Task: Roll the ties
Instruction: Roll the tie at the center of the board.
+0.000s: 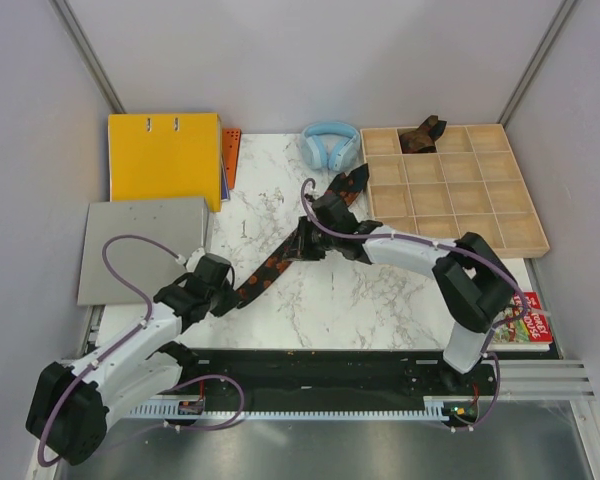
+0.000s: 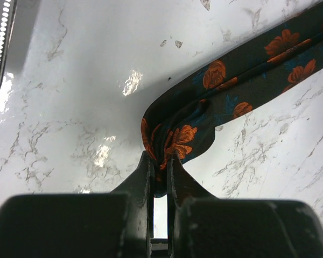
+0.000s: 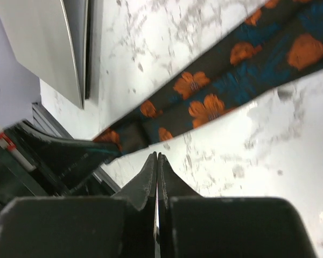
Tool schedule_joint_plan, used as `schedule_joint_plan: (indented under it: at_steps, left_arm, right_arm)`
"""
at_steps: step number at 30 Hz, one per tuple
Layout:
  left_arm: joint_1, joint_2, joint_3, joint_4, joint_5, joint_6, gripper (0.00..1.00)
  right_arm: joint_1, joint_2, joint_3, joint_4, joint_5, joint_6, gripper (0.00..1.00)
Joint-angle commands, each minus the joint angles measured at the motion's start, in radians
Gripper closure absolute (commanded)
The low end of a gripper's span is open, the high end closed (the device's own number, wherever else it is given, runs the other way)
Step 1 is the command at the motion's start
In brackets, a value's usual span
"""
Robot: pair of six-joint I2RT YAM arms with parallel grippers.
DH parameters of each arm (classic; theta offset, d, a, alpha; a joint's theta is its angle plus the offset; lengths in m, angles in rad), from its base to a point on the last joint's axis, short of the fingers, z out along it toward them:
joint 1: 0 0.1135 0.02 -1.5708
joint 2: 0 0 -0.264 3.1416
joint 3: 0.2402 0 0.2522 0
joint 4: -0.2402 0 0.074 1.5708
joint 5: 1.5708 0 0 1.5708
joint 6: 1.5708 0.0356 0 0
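White marble surface [image 1: 380, 300] between plain grey walls, both arms bolted at the near edge. Across its middle, running diagonally from near-left to far-right: long black fabric necktie with orange flowers [image 1: 280, 262], flat and unrolled for most of its length.

At the tie's near end, left hand [image 2: 160, 161] closed to a narrow slit, pinching the tip with the fabric doubled back into a small first fold. Likely gripped there to start the coil by a turn of the wrist.

Farther up the strip, right hand [image 3: 157, 157] fully closed on nothing. Fingertips just beside the tie's edge in the wrist view, over its middle from above. Raised above the table, pressing on neither fabric nor marble. Probably meant to help keep the strip straight and taut during winding.

In the far row of the shallow wooden divided tray [image 1: 480, 215], second compartment from the left: dark brown fabric tie [image 1: 421, 136], bunched into a small roll, apparently finished and stowed. Light-blue headphones [image 1: 329, 145] just left of the tray, no part of the job.

Judged stage: one tie rolled, the other barely begun.
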Motion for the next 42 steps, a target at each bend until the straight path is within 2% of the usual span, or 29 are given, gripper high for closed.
schedule_joint_plan:
  at_steps: [1, 7, 12, 17, 29, 42]
  left_arm:
    - [-0.006, -0.052, 0.051, -0.113, 0.008, -0.045, 0.98]
    - [-0.006, -0.086, 0.1, -0.204, 0.015, -0.047, 0.98]
    - [-0.006, -0.082, 0.105, -0.235, 0.041, -0.041, 0.98]
    - [-0.006, -0.127, 0.098, -0.274, 0.028, -0.05, 0.98]
    - [-0.006, -0.173, 0.104, -0.311, 0.028, -0.051, 0.98]
    - [-0.006, -0.02, 0.239, -0.29, 0.034, -0.011, 0.98]
  right_arm:
    - [0.061, -0.102, -0.098, -0.042, 0.096, -0.015, 0.99]
    - [0.167, -0.115, -0.101, -0.031, 0.137, 0.027, 1.0]
    - [0.243, -0.035, 0.012, -0.028, 0.163, 0.052, 1.0]
    - [0.266, 0.071, 0.104, -0.022, 0.156, 0.064, 1.0]
    - [0.341, 0.24, 0.209, 0.005, 0.148, 0.07, 1.0]
    - [0.399, 0.254, 0.239, 0.01, 0.131, 0.075, 1.0]
